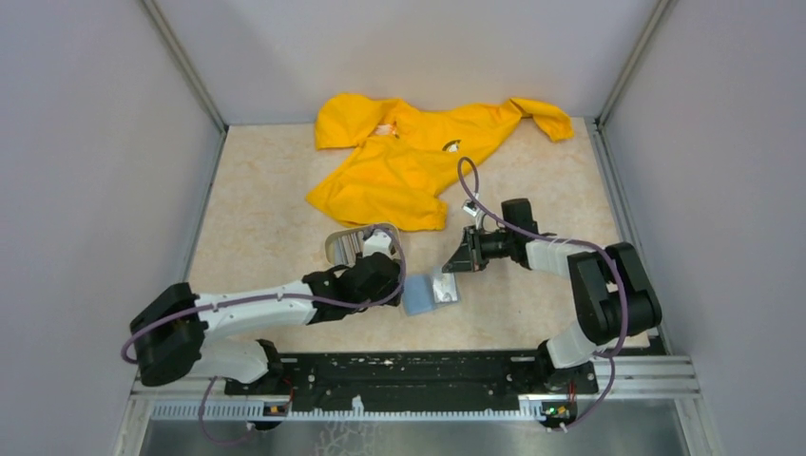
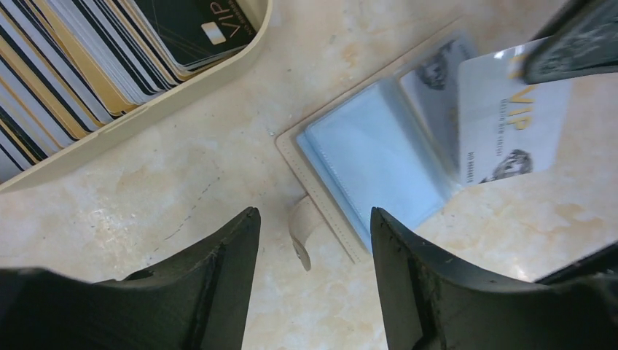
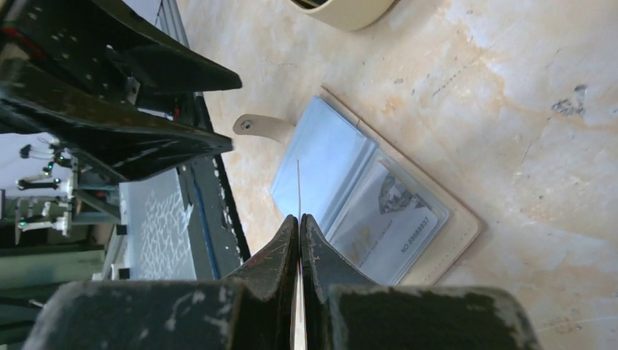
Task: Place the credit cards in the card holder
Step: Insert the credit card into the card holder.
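Pale grey walls (image 1: 95,142) enclose a beige marbled tabletop (image 1: 266,209) under even light.

Left arm (image 1: 252,307): white shell links between black joint housings, with a bulky black block at the shoulder end. Right arm (image 1: 553,255): same build, white forearm and lower link, large black elbow housing.

Purple cable (image 1: 473,195) on the right arm, thin, loops free above the wrist. A matching purple cable runs along the left arm.

Left gripper (image 2: 313,226): fingers (image 2: 218,281) matte black, wedge-shaped, tapering to blunt tips, edges rough.

Right gripper (image 3: 299,222): fingers (image 3: 266,273) matte black, surface scuffed, with pale wear flecks near the base.
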You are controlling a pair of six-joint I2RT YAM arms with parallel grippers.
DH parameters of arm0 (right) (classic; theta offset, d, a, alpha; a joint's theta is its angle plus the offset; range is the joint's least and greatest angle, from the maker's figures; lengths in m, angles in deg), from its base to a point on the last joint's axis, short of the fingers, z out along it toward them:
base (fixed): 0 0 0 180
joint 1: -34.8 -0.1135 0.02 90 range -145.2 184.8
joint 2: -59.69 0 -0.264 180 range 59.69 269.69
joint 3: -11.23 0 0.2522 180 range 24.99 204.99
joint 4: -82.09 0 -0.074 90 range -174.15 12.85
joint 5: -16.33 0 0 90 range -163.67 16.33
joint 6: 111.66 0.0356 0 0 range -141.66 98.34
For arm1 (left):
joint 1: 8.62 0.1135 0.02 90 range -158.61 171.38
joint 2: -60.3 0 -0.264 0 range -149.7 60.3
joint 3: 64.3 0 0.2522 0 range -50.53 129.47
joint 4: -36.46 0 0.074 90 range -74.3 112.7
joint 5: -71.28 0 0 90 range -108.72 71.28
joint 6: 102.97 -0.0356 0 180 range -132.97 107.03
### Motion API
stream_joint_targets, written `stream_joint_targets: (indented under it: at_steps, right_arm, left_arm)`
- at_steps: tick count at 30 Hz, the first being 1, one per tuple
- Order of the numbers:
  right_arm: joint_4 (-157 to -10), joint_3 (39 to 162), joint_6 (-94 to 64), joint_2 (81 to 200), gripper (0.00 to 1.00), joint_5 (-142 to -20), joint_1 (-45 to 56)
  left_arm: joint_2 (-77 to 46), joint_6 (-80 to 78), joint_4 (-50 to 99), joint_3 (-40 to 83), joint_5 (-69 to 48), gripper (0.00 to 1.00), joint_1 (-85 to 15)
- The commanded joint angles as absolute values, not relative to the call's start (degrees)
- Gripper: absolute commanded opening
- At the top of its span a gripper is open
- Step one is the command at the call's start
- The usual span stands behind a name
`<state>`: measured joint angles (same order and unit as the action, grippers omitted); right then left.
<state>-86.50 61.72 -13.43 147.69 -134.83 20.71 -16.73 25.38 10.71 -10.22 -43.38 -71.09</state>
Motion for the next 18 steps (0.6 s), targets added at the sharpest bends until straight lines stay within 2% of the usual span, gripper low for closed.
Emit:
stream_joint_targets:
  at_steps: [1,4,10,11,15,18]
  right_arm:
    - [-98.5,59.51,-4.95,147.29,0.0,-134.42,20.93]
    - [-100.14,58.6,-3.11,147.67,0.0,-132.59,20.8]
    - [-101.71,58.09,-0.72,149.4,0.0,-130.61,20.82]
    - [-101.89,58.05,-0.33,149.64,0.0,-130.33,20.8]
    - [-102.34,57.95,0.83,151.15,0.0,-129.22,20.82]
    - [-102.42,57.87,1.1,151.9,0.0,-128.96,20.78]
  left_arm:
    - [-7.22,18.85,26.53,-17.5,-37.3,0.7,-71.06]
    - [-0.34,18.15,38.5,-25.12,-33.14,0.96,-71.02]
    - [5.7,24.56,55.68,-37.23,-31.67,0.99,-71.02]
    - [5.66,25.42,57.51,-38.19,-31.23,0.97,-71.08]
    - [2.48,28.48,60.8,-39.32,-31.24,0.66,-71.05]
    - [-1.34,29.71,54.66,-36.4,-33.19,0.56,-71.03]
